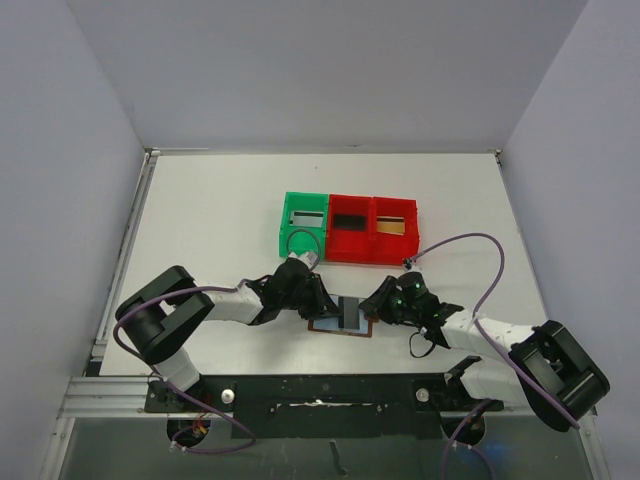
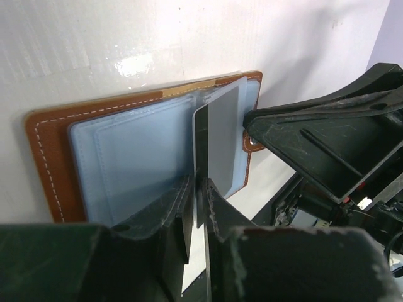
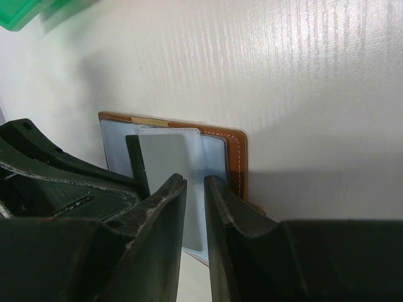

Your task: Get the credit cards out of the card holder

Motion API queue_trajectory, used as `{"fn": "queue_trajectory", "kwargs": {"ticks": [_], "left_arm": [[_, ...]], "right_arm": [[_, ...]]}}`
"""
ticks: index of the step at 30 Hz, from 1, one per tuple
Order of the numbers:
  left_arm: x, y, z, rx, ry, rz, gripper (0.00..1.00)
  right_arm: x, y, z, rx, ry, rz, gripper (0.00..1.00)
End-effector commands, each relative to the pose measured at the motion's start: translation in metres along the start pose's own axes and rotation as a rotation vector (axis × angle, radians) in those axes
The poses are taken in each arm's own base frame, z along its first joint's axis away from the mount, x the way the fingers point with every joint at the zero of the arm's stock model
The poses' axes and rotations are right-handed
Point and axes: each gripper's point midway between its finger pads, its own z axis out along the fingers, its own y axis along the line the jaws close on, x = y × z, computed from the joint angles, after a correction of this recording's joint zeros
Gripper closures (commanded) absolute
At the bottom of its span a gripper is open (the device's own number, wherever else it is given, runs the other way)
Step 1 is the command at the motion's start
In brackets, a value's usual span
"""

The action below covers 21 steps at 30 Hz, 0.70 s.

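The two black fingers (image 2: pixel 179 217) of the left gripper (image 2: pixel 199 189) are pressed together on the near edge of a thin grey rectangular plastic card (image 2: pixel 221 135), which stands on edge above the pale blue-grey inner pockets (image 2: pixel 126 157) of the small brown leather bifold card holder (image 2: pixel 45 141); whether its other end sits in a pocket I cannot tell, but a pinch on the edge suits a straight slide out along the slot. A darker strip just beside the card may be a second card or its shaded face; I cannot tell which. Opposite, the right gripper (image 3: pixel 195 184) has its black fingers (image 3: pixel 165 217) drawn close with only a narrow gap, low at the holder's right side, and a translucent pocket leaf (image 3: pixel 169 151) appears to run into that gap; nipped or merely flanked, I cannot tell. By my reading its job is to steady the holder so that the pull does not drag the whole thing along. The holder lies open on the white counter (image 1: pixel 220 200), close to the near edge and about midway between the left and right edges, between the two grippers. Toward the far edge, about mid-width, a green plastic bin (image 1: pixel 282 232) and two red plastic bins (image 1: pixel 352 258) stand touching in a row, likely where cards go; their contents are too small to tell
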Motion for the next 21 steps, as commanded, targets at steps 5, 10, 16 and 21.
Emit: {"fn": "queue_trajectory", "kwargs": {"ticks": [5,10,16,21], "left_arm": [[-0.009,-0.023,0.0,0.064,-0.024,0.041,0.81],[-0.008,-0.023,0.0,0.067,-0.02,0.041,0.87],[-0.009,-0.027,0.0,0.085,-0.021,0.042,0.94],[-0.008,-0.028,0.001,0.088,-0.019,0.044,0.97]], "right_arm": [[0.017,-0.027,0.002,0.077,0.061,-0.027,0.78],[0.003,-0.004,-0.003,0.009,0.025,-0.09,0.77],[-0.017,0.018,-0.014,0.022,-0.011,-0.18,0.71],[-0.02,0.044,-0.016,-0.054,-0.007,-0.223,0.7]]}}
